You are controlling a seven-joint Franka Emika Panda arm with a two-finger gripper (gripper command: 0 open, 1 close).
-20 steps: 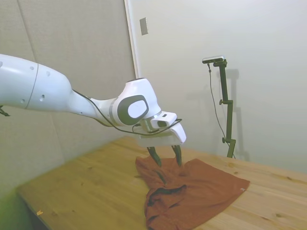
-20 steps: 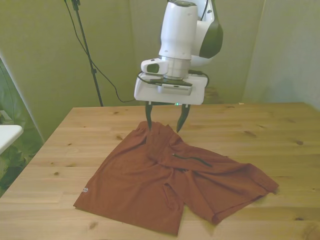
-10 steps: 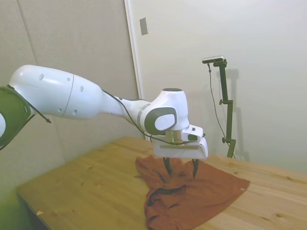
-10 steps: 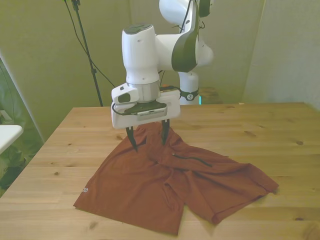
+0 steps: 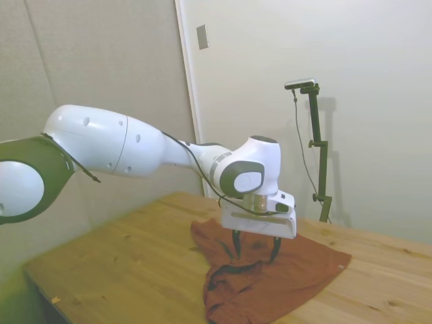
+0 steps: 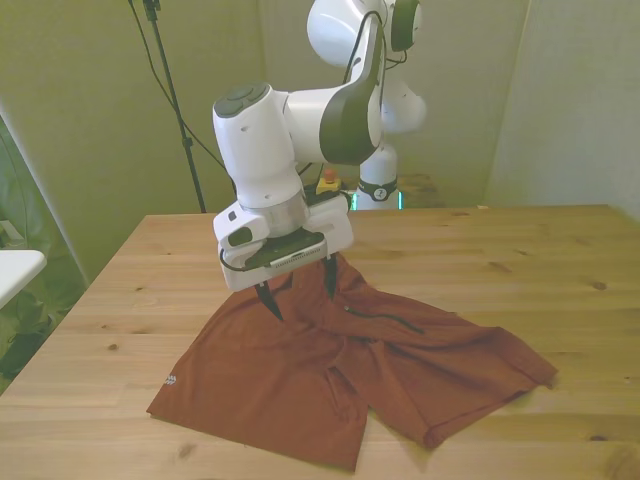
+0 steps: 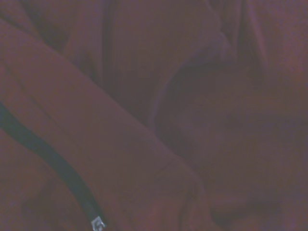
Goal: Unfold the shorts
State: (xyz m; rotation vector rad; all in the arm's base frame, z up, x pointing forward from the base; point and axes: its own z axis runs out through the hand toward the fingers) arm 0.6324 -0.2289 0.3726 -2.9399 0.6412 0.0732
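The rust-red shorts (image 6: 300, 380) lie crumpled on the wooden table (image 6: 520, 250), one leg folded over toward the front view's right, with a dark zipper trim (image 6: 385, 318) and a small white tag (image 6: 170, 380) at the hem. My gripper (image 6: 298, 296) hangs open just over the fabric's upper middle, its dark fingertips (image 6: 268, 300) down at the cloth. From the side, the gripper (image 5: 255, 252) stands over the shorts (image 5: 283, 283). The wrist view is filled with dim red fabric (image 7: 192, 96) and a dark zipper strip (image 7: 53, 163).
The table's far edge (image 6: 480, 210) runs behind the arm. A white object (image 6: 15, 270) sits off the table at the front view's left. Bare wood (image 5: 121, 263) lies beside the shorts.
The gripper has travelled toward the front view's left and downward, from above the shorts' back edge to just over the middle of the fabric. It has stayed open.
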